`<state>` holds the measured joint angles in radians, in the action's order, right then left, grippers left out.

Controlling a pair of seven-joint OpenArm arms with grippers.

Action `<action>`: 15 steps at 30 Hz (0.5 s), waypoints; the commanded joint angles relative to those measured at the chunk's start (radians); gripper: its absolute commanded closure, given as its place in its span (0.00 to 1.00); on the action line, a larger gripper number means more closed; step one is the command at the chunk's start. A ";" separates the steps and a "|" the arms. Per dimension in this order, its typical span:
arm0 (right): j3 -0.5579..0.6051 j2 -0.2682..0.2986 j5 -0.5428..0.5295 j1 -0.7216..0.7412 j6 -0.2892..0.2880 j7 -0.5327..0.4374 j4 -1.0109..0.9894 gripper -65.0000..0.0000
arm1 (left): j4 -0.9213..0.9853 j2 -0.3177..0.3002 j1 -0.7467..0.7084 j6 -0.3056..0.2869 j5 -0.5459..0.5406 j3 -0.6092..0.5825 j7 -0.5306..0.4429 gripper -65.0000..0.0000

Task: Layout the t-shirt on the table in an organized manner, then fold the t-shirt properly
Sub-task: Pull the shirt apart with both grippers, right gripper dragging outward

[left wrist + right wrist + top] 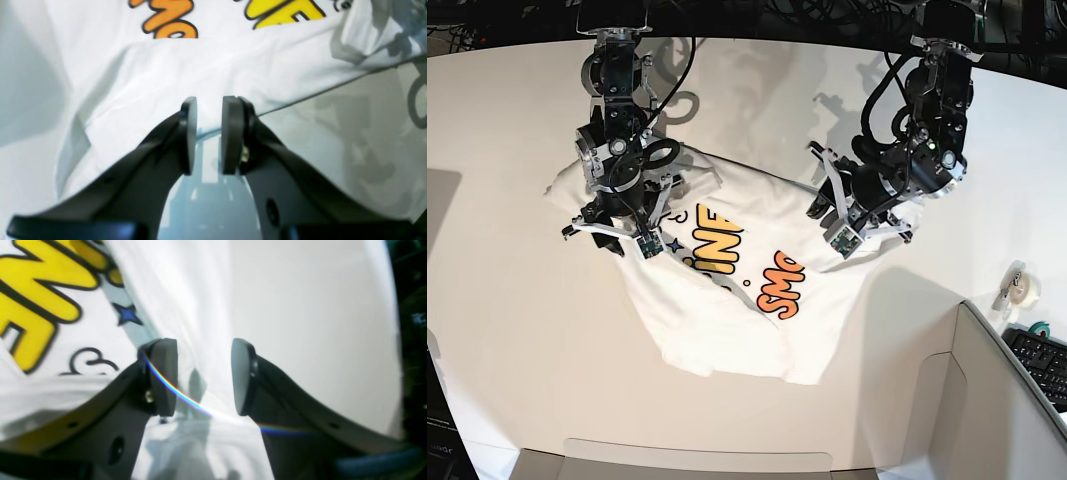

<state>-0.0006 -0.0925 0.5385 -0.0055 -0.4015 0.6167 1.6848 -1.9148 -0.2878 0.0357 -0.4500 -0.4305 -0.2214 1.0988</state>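
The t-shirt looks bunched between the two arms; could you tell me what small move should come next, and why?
Probably lower the left gripper to the hem. Its jaws stand slightly apart well above the t-shirt edge, holding nothing, and the cloth lies creased on the table, so it needs a grip before being pulled flat.

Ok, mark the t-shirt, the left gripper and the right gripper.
t-shirt (727, 330), base view, plain white cloth below the print.
left gripper (209, 135), left wrist view, gap between its pads.
right gripper (204, 376), right wrist view, gap between its pads.
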 commanded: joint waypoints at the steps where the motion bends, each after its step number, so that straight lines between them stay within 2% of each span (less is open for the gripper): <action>1: 0.000 0.007 -0.022 0.020 0.008 -0.022 0.015 0.60 | -0.018 -0.004 0.016 0.000 -0.009 0.004 -0.018 0.80; 8: 0.004 0.026 -0.070 0.017 0.008 -0.022 -0.016 0.60 | -0.016 -0.003 0.023 0.000 -0.009 -0.002 -0.018 0.80; 15: 0.054 0.024 -0.064 -0.029 0.008 -0.022 0.087 0.60 | -0.001 0.002 0.026 0.000 -0.008 -0.003 -0.018 0.80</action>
<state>0.0460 -0.0650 0.4721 -0.0467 -0.4007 0.6186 1.7466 -1.9053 -0.2817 0.0444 -0.4500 -0.4305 -0.2272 1.0981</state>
